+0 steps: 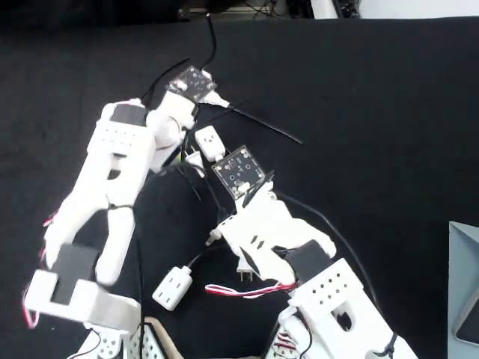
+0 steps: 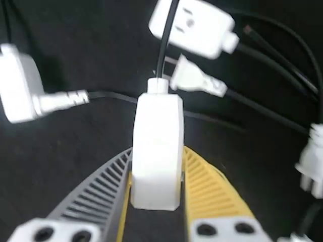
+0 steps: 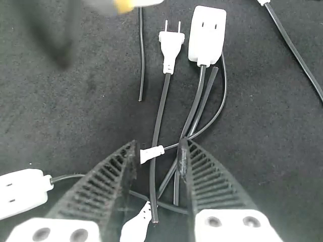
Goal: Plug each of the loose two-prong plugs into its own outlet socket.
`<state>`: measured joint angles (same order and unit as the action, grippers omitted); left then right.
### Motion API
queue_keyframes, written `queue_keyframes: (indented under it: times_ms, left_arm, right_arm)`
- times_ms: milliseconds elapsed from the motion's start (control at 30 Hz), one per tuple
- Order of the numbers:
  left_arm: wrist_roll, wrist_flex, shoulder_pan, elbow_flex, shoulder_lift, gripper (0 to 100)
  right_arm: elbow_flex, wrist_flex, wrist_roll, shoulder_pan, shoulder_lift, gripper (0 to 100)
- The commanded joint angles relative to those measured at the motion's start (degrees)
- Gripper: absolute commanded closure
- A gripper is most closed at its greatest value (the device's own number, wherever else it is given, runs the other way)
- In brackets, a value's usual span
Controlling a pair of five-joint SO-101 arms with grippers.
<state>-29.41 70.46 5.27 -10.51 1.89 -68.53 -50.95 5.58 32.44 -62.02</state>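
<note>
My left gripper (image 2: 157, 151) is shut on a white outlet socket (image 2: 156, 151), held between its grey and yellow fingers, with the black cord leading off the socket's far end. Just beyond it lie a second white socket (image 2: 194, 25) and a loose two-prong plug (image 2: 194, 78). The same pair, socket (image 3: 207, 35) and plug (image 3: 170, 43), lies ahead of my right gripper (image 3: 156, 148), which is open low over the black cloth. A small white cord end (image 3: 151, 153) rests on the cloth below its fingertips. From above, that socket (image 1: 210, 142) sits between the two arms.
Another white socket (image 1: 172, 286) and a loose plug (image 1: 245, 269) lie near the front edge. Black cords cross the cloth between the arms. Red and white wires (image 1: 239, 290) trail by the right arm's base. A grey object (image 1: 465, 277) sits at the right edge.
</note>
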Motion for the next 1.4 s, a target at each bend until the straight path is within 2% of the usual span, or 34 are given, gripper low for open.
queue_keyframes:
  times_ms: [0, 167, 300, 433, 500, 800, 1033, 1233, 1367]
  left_arm:
    - [2.9, 1.1, 0.3, -6.9, 9.8, 97]
    - [3.1, 0.4, 1.6, -16.6, 13.6, 97]
    - [3.1, -4.0, 2.7, -24.7, 14.2, 96]
    - [3.6, -6.2, 3.7, -30.7, 14.2, 83]
    - [6.1, -6.0, 3.0, -31.0, 14.3, 78]
    - [4.1, -6.4, -9.1, -26.3, 14.2, 77]
    - [1.8, -8.6, -15.3, -25.5, 14.3, 77]
    - [1.9, 1.8, -14.4, -21.1, 20.5, 77]
    - [3.4, 4.7, -14.2, -23.5, 30.2, 77]
  right_arm:
    - [0.3, 1.1, 0.4, -0.4, -0.6, 86.8]
    - [0.3, 1.1, 0.1, -0.4, -0.6, 86.8]
    - [0.2, 1.1, 0.1, -0.4, -0.6, 86.8]
    - [0.2, 1.1, 0.1, -0.4, -0.6, 86.8]
    - [0.2, 1.1, 0.1, -0.4, -0.6, 86.8]
    - [0.2, 1.1, 0.4, -0.4, -0.6, 86.8]
    - [0.2, 1.1, 0.4, -0.4, -0.6, 86.8]
    - [0.7, -0.5, 0.4, -0.4, -0.6, 86.8]
    - [7.0, -10.2, -0.2, -0.4, -0.5, 86.8]
